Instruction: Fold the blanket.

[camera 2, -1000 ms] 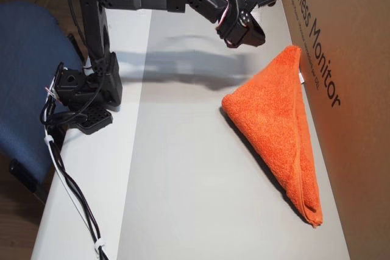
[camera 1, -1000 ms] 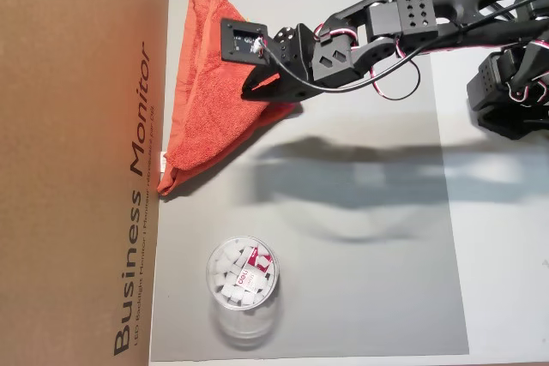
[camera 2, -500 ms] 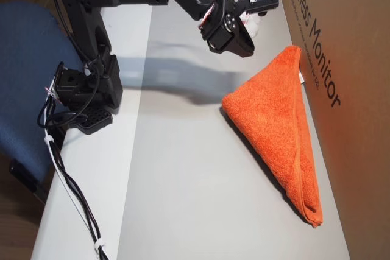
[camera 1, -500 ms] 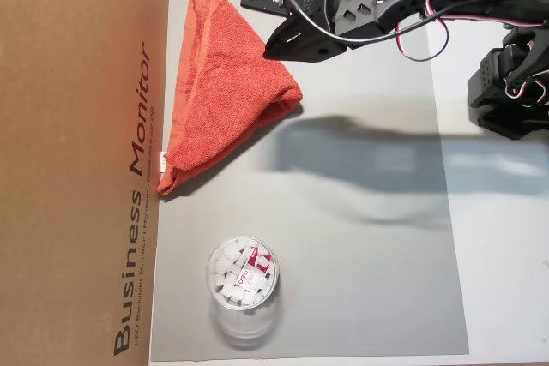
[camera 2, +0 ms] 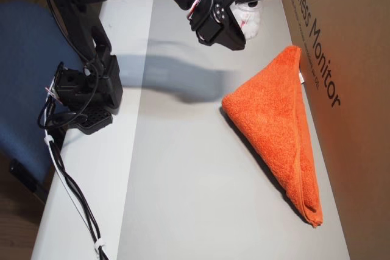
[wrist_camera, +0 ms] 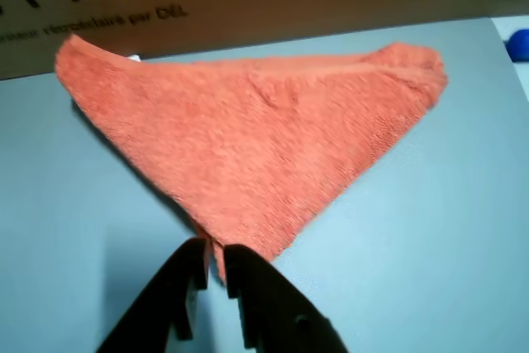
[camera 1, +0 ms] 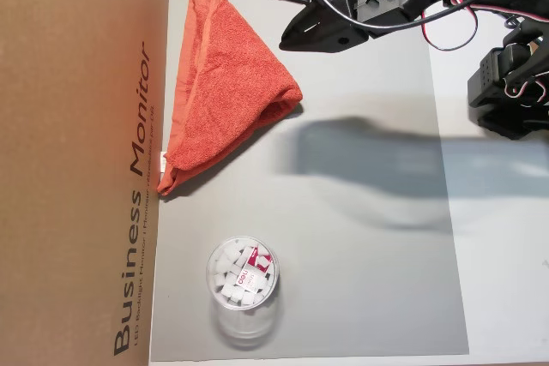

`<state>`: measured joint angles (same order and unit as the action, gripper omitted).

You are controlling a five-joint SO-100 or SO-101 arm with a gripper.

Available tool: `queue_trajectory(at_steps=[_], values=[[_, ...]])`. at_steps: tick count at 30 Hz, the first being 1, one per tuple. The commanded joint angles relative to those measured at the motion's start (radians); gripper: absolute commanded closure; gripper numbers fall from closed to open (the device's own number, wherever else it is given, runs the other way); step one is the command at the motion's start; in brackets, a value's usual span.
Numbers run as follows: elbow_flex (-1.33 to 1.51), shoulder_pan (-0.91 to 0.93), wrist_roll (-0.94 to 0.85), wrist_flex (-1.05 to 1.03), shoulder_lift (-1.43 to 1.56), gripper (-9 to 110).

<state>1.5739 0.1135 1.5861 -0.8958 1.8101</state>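
The blanket (camera 1: 225,92) is an orange-red terry towel folded into a triangle, its long edge against the cardboard box. In the other overhead view the blanket (camera 2: 280,126) points a corner toward the middle of the mat, and a small white tag (camera 2: 301,77) shows on its edge. My gripper (camera 1: 285,43) hangs in the air just right of the blanket's upper edge, apart from it. The wrist view has the gripper (wrist_camera: 213,252) shut, its black fingers nearly touching and holding nothing, with the blanket (wrist_camera: 256,146) spread below and beyond them.
A brown "Business Monitor" cardboard box (camera 1: 86,160) walls off one side of the grey mat (camera 1: 360,280). A clear cup (camera 1: 243,276) of white cubes stands on the mat, partly hidden behind the gripper as the cup (camera 2: 250,16). The arm's base (camera 2: 85,95) sits beside a blue chair (camera 2: 24,71).
My gripper rose off the blanket and drew back toward the mat's far end near the arm. The blanket stayed put in its triangle fold.
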Motion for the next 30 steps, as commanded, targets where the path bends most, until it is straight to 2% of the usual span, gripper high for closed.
queue_trajectory(at_steps=[1,11,30], values=[[0.037,0.003,-0.003,0.000,0.104,102],[0.229,0.005,-0.003,0.005,0.307,102],[0.635,0.133,-0.005,0.002,0.703,102]])
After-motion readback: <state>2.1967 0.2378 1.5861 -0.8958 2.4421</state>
